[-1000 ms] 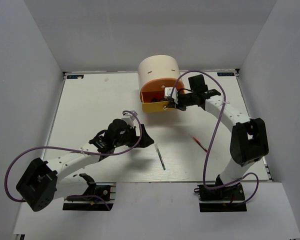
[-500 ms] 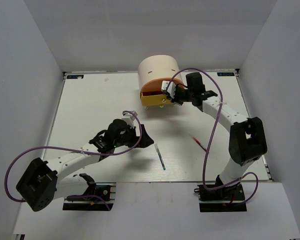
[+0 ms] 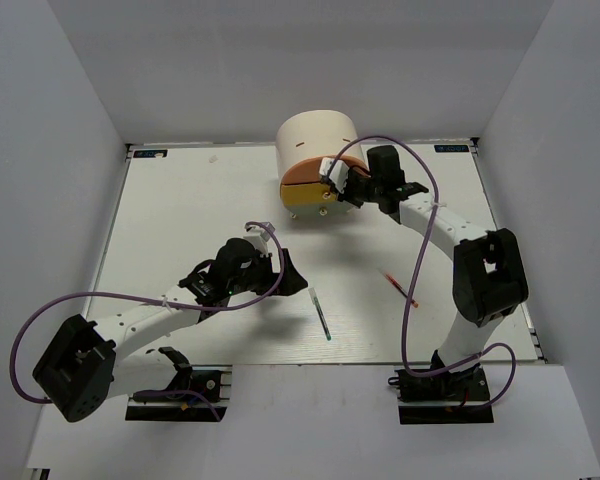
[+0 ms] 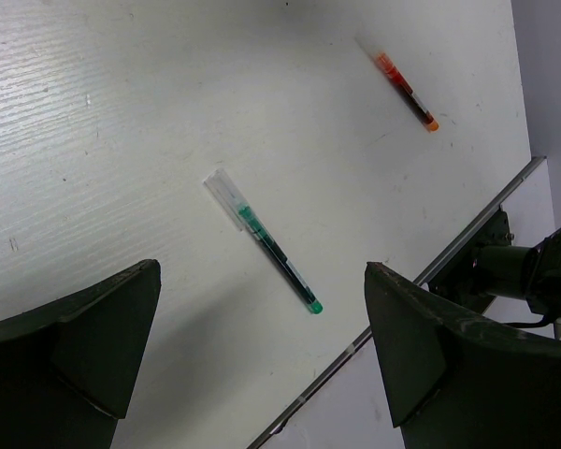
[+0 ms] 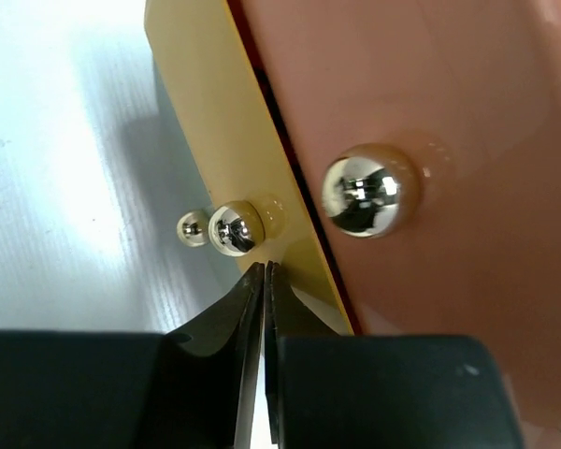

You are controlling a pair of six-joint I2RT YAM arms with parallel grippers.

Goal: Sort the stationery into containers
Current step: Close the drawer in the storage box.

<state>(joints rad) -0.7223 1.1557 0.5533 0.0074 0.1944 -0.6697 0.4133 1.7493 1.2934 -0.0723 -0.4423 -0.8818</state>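
Observation:
The cream round-topped cabinet [image 3: 315, 140] stands at the back centre. Its orange upper drawer [image 3: 303, 172] and yellow lower drawer [image 3: 313, 196] are pushed almost fully in. My right gripper [image 3: 337, 186] is shut and empty, its tips against the drawer fronts. In the right wrist view the gripper [image 5: 265, 272] sits just below the yellow drawer's [image 5: 215, 112] silver knob [image 5: 236, 227], beside the orange front [image 5: 449, 103]. My left gripper [image 3: 286, 272] is open and empty above the table. A thin dark pen with green ends [image 3: 321, 314] [image 4: 271, 253] and a thin red pen [image 3: 400, 287] [image 4: 407, 91] lie on the table.
The white table [image 3: 180, 220] has a raised dark border and grey walls on three sides. The table's front edge [image 4: 430, 271] runs close to the dark pen.
My right gripper has moved back against the cabinet, pushing the open orange and yellow drawers in. The left arm and both pens have not moved.

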